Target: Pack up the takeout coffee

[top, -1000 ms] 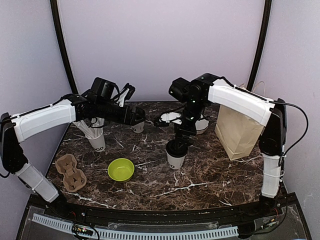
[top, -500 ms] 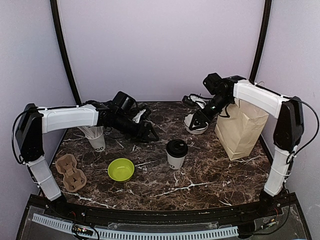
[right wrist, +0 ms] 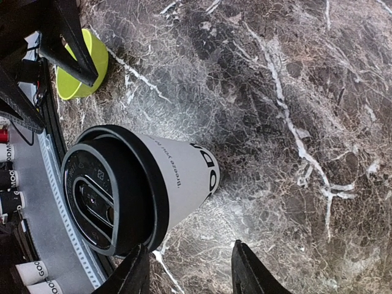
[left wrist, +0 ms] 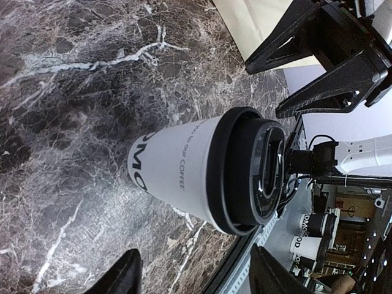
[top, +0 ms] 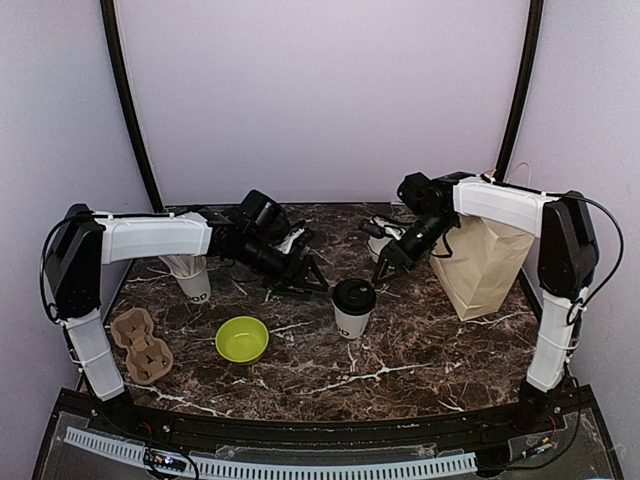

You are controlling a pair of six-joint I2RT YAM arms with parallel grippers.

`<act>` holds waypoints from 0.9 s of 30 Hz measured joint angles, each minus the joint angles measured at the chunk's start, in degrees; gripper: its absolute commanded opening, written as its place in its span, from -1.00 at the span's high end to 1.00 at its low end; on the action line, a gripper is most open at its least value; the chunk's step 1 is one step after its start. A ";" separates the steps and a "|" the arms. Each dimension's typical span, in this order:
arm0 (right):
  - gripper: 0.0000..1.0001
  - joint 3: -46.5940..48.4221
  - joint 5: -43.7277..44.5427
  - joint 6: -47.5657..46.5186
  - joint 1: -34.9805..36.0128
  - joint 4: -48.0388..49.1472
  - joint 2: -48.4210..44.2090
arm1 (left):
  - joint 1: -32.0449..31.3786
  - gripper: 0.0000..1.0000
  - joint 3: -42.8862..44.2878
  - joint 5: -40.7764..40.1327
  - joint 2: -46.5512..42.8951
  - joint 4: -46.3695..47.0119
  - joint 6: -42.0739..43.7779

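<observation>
The right gripper (top: 386, 268) has let go of the lidded cup (top: 352, 310) and backed off, jaws apart and empty; the left gripper (top: 308, 282) (likewise empty-handed) has swung in near it; the cup stands mid-surface (top: 430, 345), not yet packed.

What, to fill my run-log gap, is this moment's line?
cup: upright, lidded, unheld | left gripper: open, left of cup | right gripper: open, right of cup | paper bag: standing

Cup (top: 353, 308) between bowl (top: 242, 340) and bag (top: 482, 268)
</observation>
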 measured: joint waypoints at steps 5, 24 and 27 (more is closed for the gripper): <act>0.09 -0.96 -1.05 0.00 0.00 -0.20 0.04 | -0.52 -0.21 1.31 0.87 1.20 0.37 -0.15; 0.05 -1.84 -2.51 -0.28 0.00 -0.63 0.79 | -1.95 -0.04 3.54 2.38 5.03 1.81 -0.31; 0.04 -1.84 -2.54 -0.31 0.00 -0.66 1.22 | -1.95 -0.03 4.04 2.97 5.55 1.84 -0.22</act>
